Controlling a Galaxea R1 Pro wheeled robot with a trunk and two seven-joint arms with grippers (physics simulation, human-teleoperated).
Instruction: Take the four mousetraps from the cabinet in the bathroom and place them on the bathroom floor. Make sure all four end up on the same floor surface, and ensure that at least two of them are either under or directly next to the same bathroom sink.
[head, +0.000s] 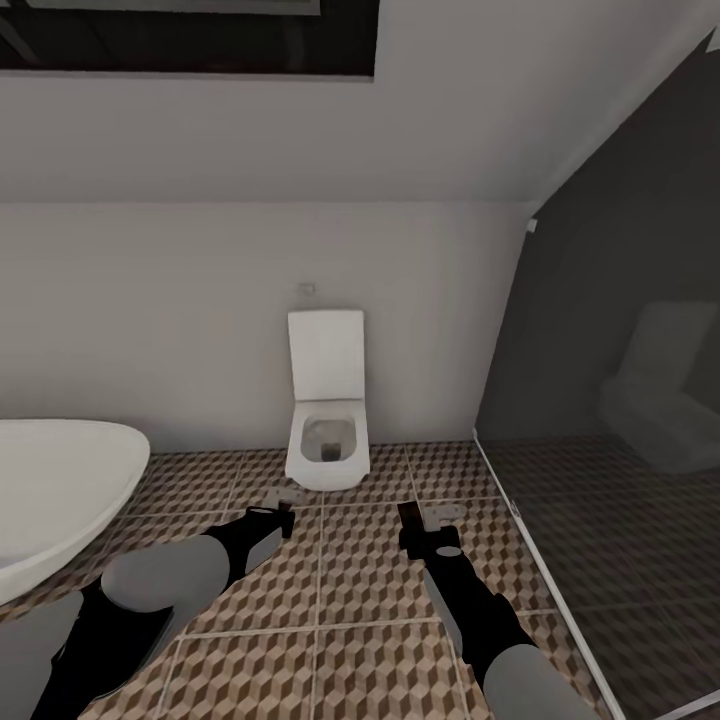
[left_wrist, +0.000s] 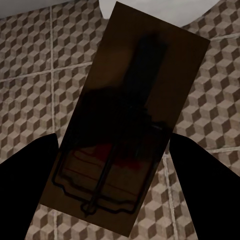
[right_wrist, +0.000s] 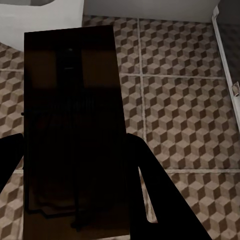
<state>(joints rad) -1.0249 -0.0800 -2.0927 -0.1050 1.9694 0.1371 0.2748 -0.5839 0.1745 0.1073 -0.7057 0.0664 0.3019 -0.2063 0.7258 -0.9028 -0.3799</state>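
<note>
Head view: my head camera looks forward and down from well above the bathroom floor (head: 350, 580), facing the wall-hung toilet (head: 327, 412) against the far wall, with both my forearms reaching in from the near edge. Left wrist view: the camera looks along my left fingers (left_wrist: 30, 190), very near a mousetrap (left_wrist: 125, 120) lying between them, tiles beyond. Right wrist view: the camera looks along my right fingers (right_wrist: 160, 195), equally near a second mousetrap (right_wrist: 75, 130) between them. All three views share the cube-patterned tiles; both wrist views catch white ware past my fingertips.
</note>
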